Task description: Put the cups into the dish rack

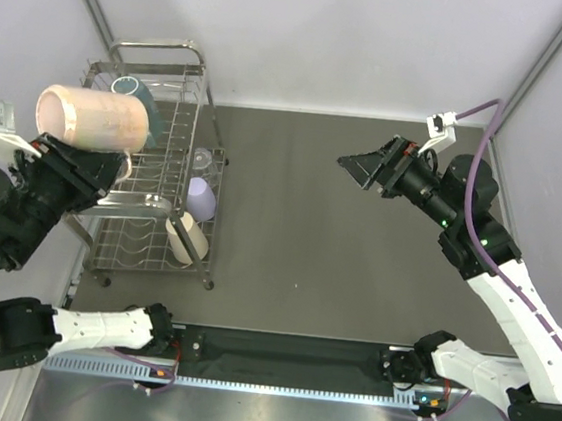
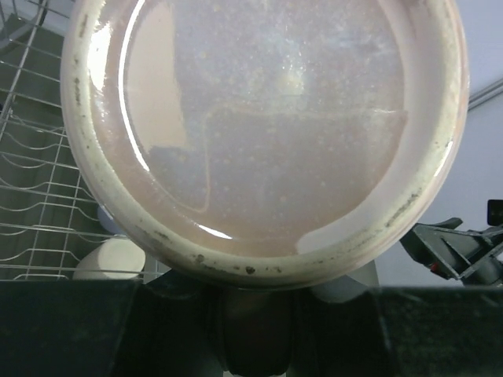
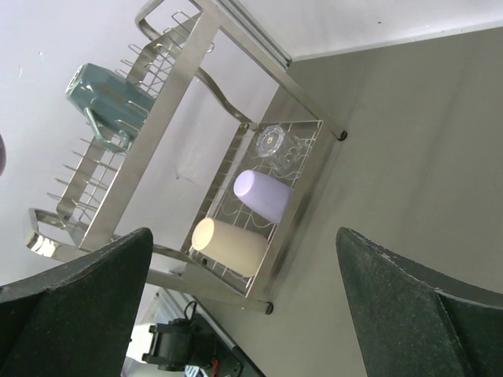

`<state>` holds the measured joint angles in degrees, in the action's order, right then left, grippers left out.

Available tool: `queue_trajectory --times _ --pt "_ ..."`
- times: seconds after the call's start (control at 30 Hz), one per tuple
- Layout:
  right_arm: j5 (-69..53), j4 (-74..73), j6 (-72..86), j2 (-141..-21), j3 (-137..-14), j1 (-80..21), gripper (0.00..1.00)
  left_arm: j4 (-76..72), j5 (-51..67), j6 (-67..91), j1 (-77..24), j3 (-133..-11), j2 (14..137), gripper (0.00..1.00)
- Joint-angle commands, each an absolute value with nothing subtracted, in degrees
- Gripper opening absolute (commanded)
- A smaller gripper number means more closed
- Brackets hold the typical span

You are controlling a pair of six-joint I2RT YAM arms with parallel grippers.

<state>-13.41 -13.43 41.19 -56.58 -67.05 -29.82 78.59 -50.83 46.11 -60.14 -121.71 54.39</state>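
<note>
1. The pink mug (image 1: pixel 95 119) is held clamped in the left gripper (image 1: pixel 115 165), above the dish rack (image 1: pixel 141 248).
2. The right gripper (image 1: pixel 364 167) is spread open and empty, well apart from the rack.
3. No writing can be read.

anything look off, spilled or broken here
Nothing spilled or broken. The one thing not put away is the pink mug, held on its side by the left gripper above the dish rack. Its rim shows dark specks in the left wrist view, possibly glaze.
</note>
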Motion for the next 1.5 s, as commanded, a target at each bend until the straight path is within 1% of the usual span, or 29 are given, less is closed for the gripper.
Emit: queue_trajectory --times 0.0,0.2,0.4,0.5,0.7,0.97,1.1,1.2,1.23,1.3,1.33,1.37,1.47 --pt "-14.4 -13.4 42.2 -56.5 -67.8 -30.1 1.00 80.8 -57.8 49.0 -62.7 -121.7 55.1 0.00" --pt "-14.5 -14.2 42.5 -56.0 -67.1 -30.1 1.00 82.1 -64.5 46.2 -66.3 -120.5 55.7 0.00" --pt "-14.1 -15.2 42.5 -55.7 -66.9 -30.1 1.00 82.6 -67.5 41.0 -66.4 -121.6 60.0 0.00" --pt "-13.8 -15.5 42.5 -55.5 -66.4 -30.1 1.00 80.9 -67.4 37.9 -66.4 -120.5 61.4 0.00" --pt "-13.8 -15.5 42.8 -54.9 -65.2 -30.1 1.00 79.5 -67.5 36.5 -66.5 -118.5 63.4 0.00" --pt "-14.8 -15.6 43.4 -55.0 -63.7 -30.1 1.00 68.0 -64.4 27.0 -66.4 -115.8 65.5 0.00" --pt "-14.9 -15.8 43.9 -54.5 -63.2 -30.0 1.00 62.3 -62.4 21.9 -65.6 -116.2 67.1 0.00" --pt "-14.5 -16.1 43.9 -53.5 -62.7 -30.1 1.00 60.5 -58.3 19.6 -62.9 -117.3 69.0 0.00" --pt "-14.3 -16.4 43.9 -53.3 -62.2 -30.0 1.00 59.5 -55.0 19.3 -61.8 -117.5 69.3 0.00" --pt "-14.2 -16.6 43.9 -52.5 -62.0 -30.1 1.00 58.7 -50.6 18.5 -57.1 -117.8 70.4 0.00" --pt "-14.2 -16.9 43.9 -51.9 -61.7 -30.1 1.00 58.2 -46.0 18.5 -55.3 -117.9 70.7 0.00" --pt "-13.9 -17.3 43.9 -51.7 -61.6 -30.1 1.00 58.1 -44.0 18.5 -51.3 -118.1 71.1 0.00" --pt "-13.3 -17.8 43.8 -50.7 -61.1 -30.1 1.00 59.7 -39.8 19.5 -46.4 -121.2 73.5 0.00"
